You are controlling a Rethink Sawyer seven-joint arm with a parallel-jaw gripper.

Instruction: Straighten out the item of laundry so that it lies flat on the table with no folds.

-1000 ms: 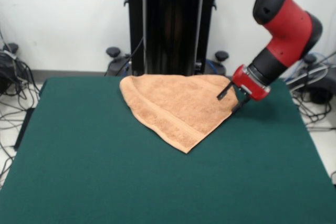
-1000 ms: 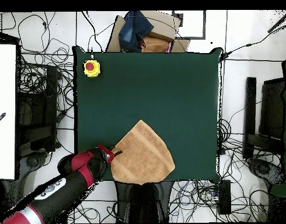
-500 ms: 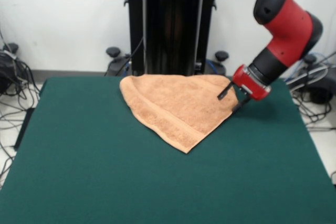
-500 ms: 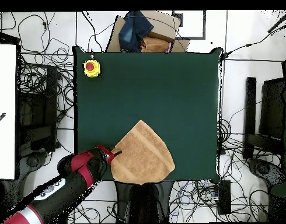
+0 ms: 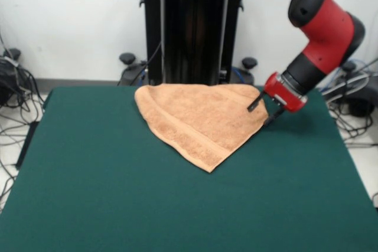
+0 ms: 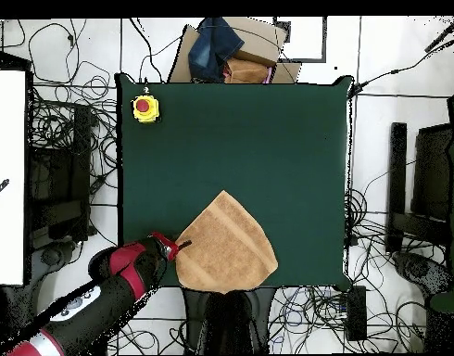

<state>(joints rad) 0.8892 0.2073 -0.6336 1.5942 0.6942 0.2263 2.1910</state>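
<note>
**Folded towel at the table's robot-side edge**

The orange-tan towel [image 5: 201, 121] is seen folded into a rough triangle on the green table [image 5: 118, 205], its long side along the edge nearest the pedestal [image 5: 192, 25]. The gripper [image 5: 264, 112] is held at the towel's corner, jaws apart, nothing clamped. A yellow box with a red button [image 6: 145, 108] is seen at a far corner.

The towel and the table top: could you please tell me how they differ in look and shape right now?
The towel is light orange-tan; the table is dark green. The towel, folded, tapers to a point toward the camera; the table is a plain rectangle, far larger. Both lie flat, the towel near the table's far edge beside the open gripper.
</note>
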